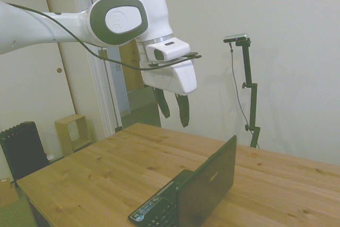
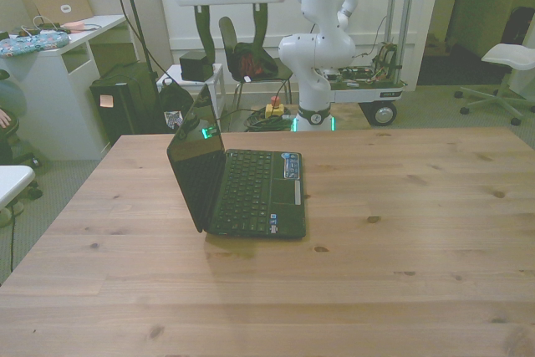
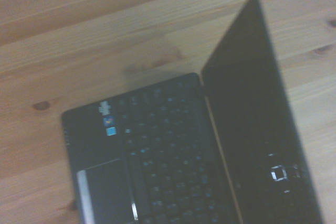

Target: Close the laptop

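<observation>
The laptop is a small black notebook standing open on the wooden table, lid raised roughly upright, dark screen facing the front view's right. In the side view the laptop shows its matte lid back with a small silver logo. The wrist view looks down on the laptop, showing keyboard, touchpad and coloured stickers. My gripper hangs high above the table, well above the lid, open with nothing between its dark fingers. In the front view the gripper sits at the top edge, above and behind the laptop.
Bare wood surrounds the laptop on every side. Off the table, a white desk and dark boxes stand at the front view's left, a chair near the robot base, and a small wooden shelf and black radiator by the wall.
</observation>
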{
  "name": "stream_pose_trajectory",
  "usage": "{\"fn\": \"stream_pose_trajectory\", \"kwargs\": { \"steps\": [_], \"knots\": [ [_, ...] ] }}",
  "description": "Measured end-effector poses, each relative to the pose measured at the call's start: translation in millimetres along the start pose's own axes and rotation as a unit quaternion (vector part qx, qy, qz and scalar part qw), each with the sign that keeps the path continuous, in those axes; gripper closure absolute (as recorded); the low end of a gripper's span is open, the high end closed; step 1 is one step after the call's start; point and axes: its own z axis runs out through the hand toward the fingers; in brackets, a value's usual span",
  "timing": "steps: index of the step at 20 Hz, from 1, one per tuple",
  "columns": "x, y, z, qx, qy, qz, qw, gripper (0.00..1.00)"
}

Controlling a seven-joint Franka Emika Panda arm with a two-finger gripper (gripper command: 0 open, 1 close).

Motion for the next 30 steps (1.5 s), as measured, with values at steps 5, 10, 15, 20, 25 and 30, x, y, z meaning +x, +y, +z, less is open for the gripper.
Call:
{"fn": "stream_pose_trajectory", "kwargs": {
  "steps": [5, 10, 15, 20, 25, 30],
  "knots": [
    [54.2, 75.4, -0.7, -0.004, 0.002, 0.028, 0.9996, 0.0],
    [109.4, 131.6, 12.1, -0.005, -0.003, 0.06, 0.9982, 0.0],
    [160.6, 154.5, 58.5, -0.024, -0.024, 0.082, 0.9961, 0.0],
    [173.9, 129.5, 108.2, -0.049, -0.049, 0.067, 0.9954, 0.0],
    [155.4, 80.6, 108.2, -0.045, -0.048, 0.032, 0.9973, 1.0],
    [148.3, 73.1, 117.7, -0.052, -0.056, 0.029, 0.9967, 1.0]
  ]
}}
